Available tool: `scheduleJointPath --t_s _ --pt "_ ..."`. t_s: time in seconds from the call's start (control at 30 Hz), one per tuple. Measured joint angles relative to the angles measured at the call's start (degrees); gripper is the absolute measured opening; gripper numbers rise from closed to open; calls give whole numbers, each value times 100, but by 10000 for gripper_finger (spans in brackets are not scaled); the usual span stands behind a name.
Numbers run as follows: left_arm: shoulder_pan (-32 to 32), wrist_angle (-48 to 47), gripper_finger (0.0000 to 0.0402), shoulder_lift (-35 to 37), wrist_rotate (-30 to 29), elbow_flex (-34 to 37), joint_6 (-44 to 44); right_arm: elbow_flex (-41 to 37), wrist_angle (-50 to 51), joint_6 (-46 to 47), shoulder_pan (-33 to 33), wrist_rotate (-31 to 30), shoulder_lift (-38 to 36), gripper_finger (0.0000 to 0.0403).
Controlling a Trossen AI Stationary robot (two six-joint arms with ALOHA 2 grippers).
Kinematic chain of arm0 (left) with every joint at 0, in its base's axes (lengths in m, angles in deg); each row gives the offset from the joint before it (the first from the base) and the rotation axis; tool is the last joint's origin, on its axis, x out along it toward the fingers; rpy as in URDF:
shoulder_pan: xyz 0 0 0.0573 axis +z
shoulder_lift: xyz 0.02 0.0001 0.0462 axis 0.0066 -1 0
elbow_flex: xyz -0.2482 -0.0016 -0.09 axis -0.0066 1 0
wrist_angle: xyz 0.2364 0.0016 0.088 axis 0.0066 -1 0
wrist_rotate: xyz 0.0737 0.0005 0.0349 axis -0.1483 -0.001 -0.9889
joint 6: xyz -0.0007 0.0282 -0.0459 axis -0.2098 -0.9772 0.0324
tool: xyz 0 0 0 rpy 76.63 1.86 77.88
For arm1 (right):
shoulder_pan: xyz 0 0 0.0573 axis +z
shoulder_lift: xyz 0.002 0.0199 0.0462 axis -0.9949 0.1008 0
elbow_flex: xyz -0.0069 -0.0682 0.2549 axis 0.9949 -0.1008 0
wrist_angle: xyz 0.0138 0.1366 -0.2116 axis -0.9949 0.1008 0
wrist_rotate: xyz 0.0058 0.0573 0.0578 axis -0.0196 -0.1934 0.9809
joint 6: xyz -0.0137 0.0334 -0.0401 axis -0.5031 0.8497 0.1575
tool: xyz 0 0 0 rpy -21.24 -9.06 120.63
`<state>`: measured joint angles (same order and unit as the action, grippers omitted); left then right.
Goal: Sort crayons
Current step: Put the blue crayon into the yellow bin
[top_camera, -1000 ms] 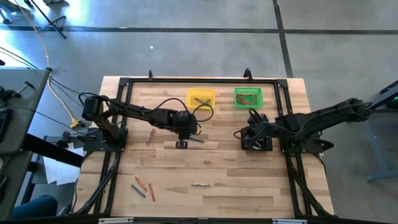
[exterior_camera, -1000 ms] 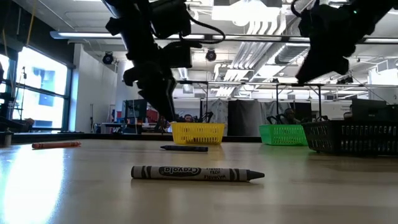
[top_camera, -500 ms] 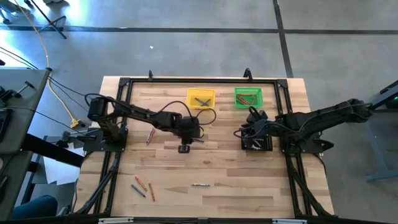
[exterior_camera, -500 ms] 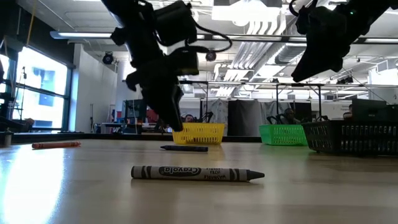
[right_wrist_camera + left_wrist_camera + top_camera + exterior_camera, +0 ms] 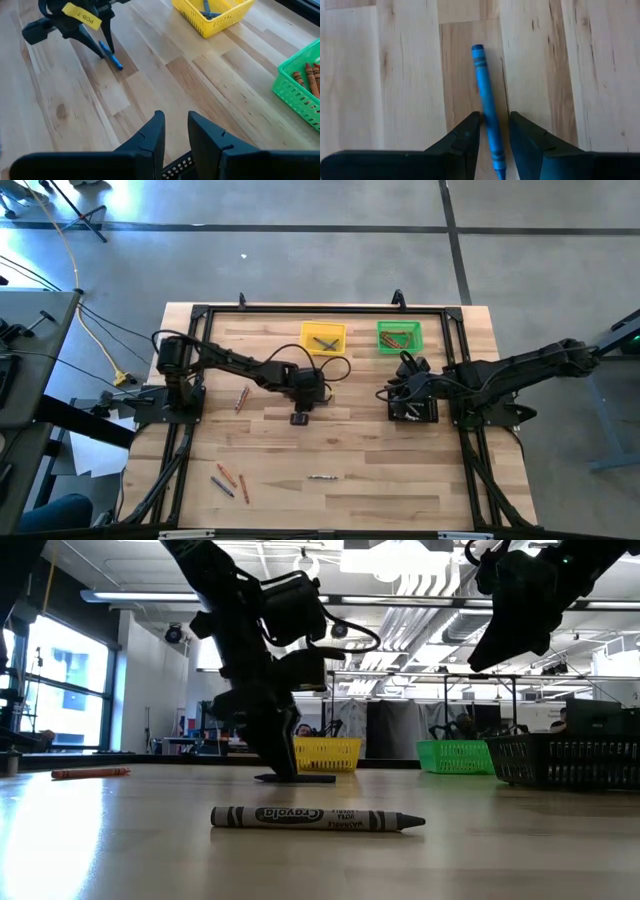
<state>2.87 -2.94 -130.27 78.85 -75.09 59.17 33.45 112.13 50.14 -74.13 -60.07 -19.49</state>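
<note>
Readable on the grey crayon (image 5: 318, 819) lying nearest in the low view: "Crayola" in an oval on the wrapper, with smaller print beside it too fine to make out. On the left arm, a yellow tag (image 5: 79, 14) printed "PCB-7" in the right wrist view. Nothing else legible.

- On the bench (image 5: 400, 470), two square bins sit side by side at the far edge: one bin (image 5: 323, 337) to the left, the other bin (image 5: 399, 336) to the right, each with crayons in it.
- The ribbed tray (image 5: 412, 409) lies in front of the right bin, under the right gripper (image 5: 175, 129).
- The left gripper (image 5: 491, 131) stands mid-bench in front of the left bin, one crayon (image 5: 487, 103) between its jaws.
- A lone crayon (image 5: 321, 477) lies near the front edge.
- A cluster of crayons (image 5: 231, 480) lies front left.
</note>
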Motion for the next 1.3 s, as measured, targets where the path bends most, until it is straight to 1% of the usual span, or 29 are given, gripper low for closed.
scheduleJointPath --t_s 0.1,0.27,0.33,0.5,0.6,0.67,0.77,0.9,1.03,1.1,1.23,1.3 --pt "6 -150 74 -32 -18 -2 165 0 20 0 1 -1 0 79" --pt "6 -324 18 -10 -52 -6 543 0 52 -2 0 0 0 79" --pt "6 -404 6 -6 -53 -11 690 0 56 -16 2 0 0 79" --pt "4 -456 4 81 -65 -19 959 0 60 -109 1 -1 0 79" --pt "5 -646 3 197 -88 -169 991 0 64 -136 2 -66 0 79" --pt "6 -774 2 308 -119 -284 857 0 73 -157 2 -111 0 79" --pt "36 -559 1 552 -234 -566 537 0 76 -248 0 -177 0 79" --pt "138 -479 1 624 -726 -852 116 0 69 -308 0 -330 0 79" --pt "391 5 1 687 -1438 -1157 -242 -2 50 -367 1 -635 0 79" --pt "582 309 1 668 -1669 -1180 -342 -2 52 -403 0 -860 0 79" --pt "1075 986 1 672 -1710 -1218 -274 -2 47 -470 0 -1129 0 79" --pt "1341 1043 1 676 -1705 -1217 -118 -2 47 -465 0 -1165 0 79"
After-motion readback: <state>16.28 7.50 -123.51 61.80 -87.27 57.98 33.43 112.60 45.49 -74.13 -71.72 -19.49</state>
